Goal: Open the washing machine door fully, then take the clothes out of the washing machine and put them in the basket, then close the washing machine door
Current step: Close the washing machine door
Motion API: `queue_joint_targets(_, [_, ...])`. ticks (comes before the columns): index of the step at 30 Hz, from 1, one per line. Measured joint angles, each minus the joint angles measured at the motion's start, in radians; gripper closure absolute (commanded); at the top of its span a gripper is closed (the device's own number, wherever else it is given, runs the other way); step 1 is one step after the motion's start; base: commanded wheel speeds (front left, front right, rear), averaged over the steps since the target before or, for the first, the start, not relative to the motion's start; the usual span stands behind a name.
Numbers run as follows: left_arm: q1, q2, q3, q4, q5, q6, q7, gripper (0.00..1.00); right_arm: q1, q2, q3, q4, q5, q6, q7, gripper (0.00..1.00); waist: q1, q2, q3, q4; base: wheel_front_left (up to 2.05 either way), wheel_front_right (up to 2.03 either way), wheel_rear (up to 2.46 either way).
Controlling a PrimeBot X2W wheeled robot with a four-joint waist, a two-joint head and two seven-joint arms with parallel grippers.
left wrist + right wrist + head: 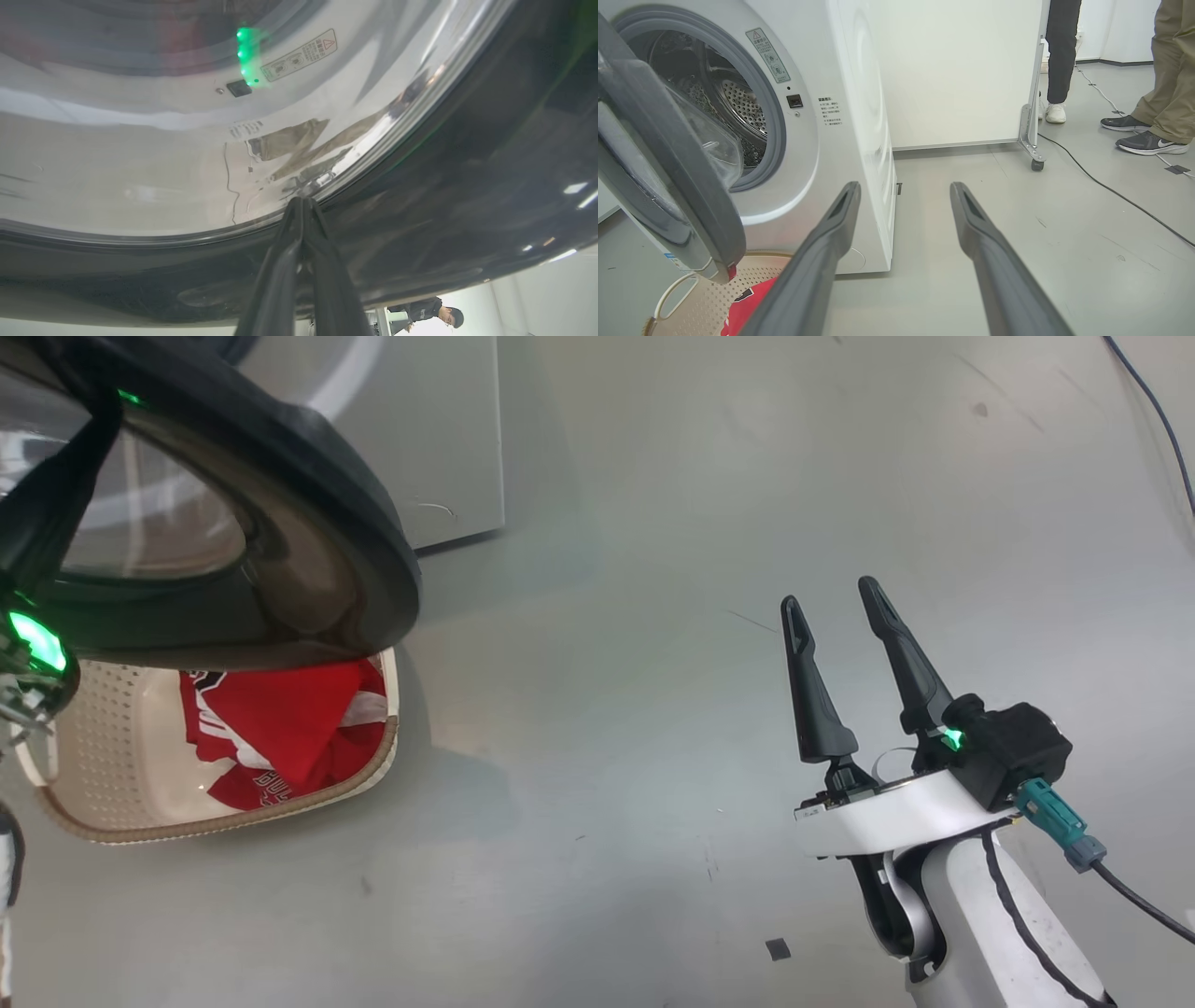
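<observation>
Right, the washing machine door is swung out from the washing machine and, in the head view, hangs right over the basket, covering its far end. The clothes lie inside that basket, down on the floor just in front of the machine. Off to the machine's side stands a white panel on a castor frame, with two people's legs beyond it and a black cable snaking over the grey floor, all well apart from the basket. The door's a wide glossy black ring round a bulging clear bowl. Behind it a grey rubber ring circles the mouth of the perforated steel drum. The basket is cream plastic dotted with holes, with a brown woven-look rim and a white loop handle. The garment is bright red and crumpled, with white stripes and lettering. Now the left gripper: fingers pressed tight together, nothing between them, tips right at the line where black rim meets glass on the door, though whether they actually press on it I can't tell. The right gripper hovers over bare floor, well away from the basket, its two long dark fingers spread wide and gripping nothing.
</observation>
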Motion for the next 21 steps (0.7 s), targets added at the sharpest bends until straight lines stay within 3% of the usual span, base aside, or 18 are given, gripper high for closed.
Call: queue_joint_targets(21, [-0.178,-0.014,-0.020,0.155,0.122,0.003,-0.123,1.00,-0.027,0.001,0.018,-0.003,0.031,-0.016,0.000,0.00,0.0000,0.0000,0.055,-0.062,0.00,0.00,0.00])
